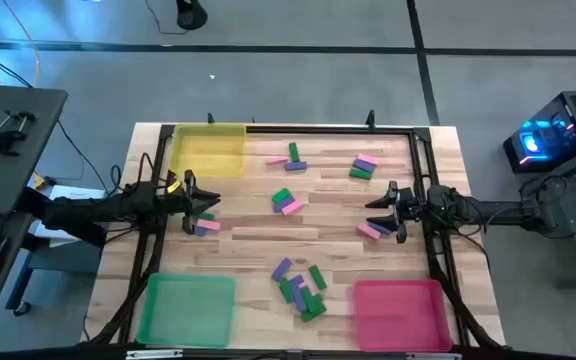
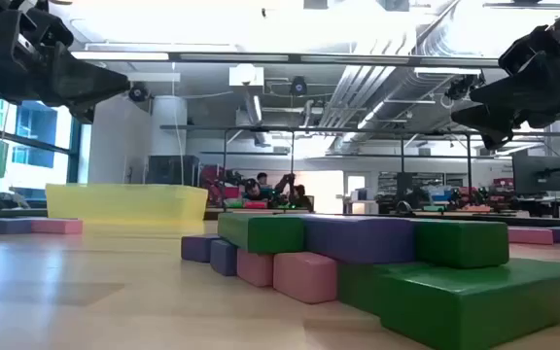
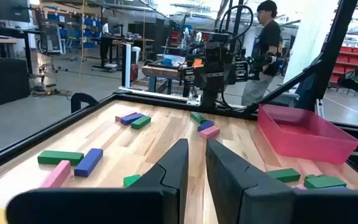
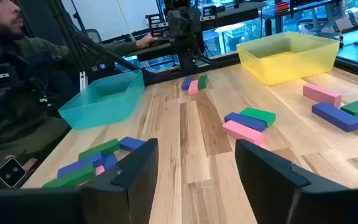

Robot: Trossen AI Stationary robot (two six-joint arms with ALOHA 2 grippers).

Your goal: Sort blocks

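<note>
The left gripper [image 1: 204, 208] hangs near the table's left edge with its fingers [image 3: 174, 168] drawn nearly together and nothing between them. A small cluster of pink, purple and green blocks [image 1: 205, 225] lies just beside it. The right gripper [image 1: 383, 210] hangs at the right side, its fingers [image 4: 263, 165] standing wide apart and empty, close to a pink and purple pair [image 1: 372, 230].

The rest of the blocks are scattered. A few lie in the middle [image 1: 286, 201], more sit toward the far side, and a heap [image 1: 303, 285] sits between the green tray [image 1: 188, 308] and the pink tray [image 1: 398, 312]. The yellow tray [image 1: 209, 150] stands at the far left. All three trays look empty, so sorting seems barely begun.

To do the pick well, the left fingers should probably open first. Then they should come down over one bar, across its narrow width. That bar should be clear of its neighbours, so they are not nudged or lifted with it.
</note>
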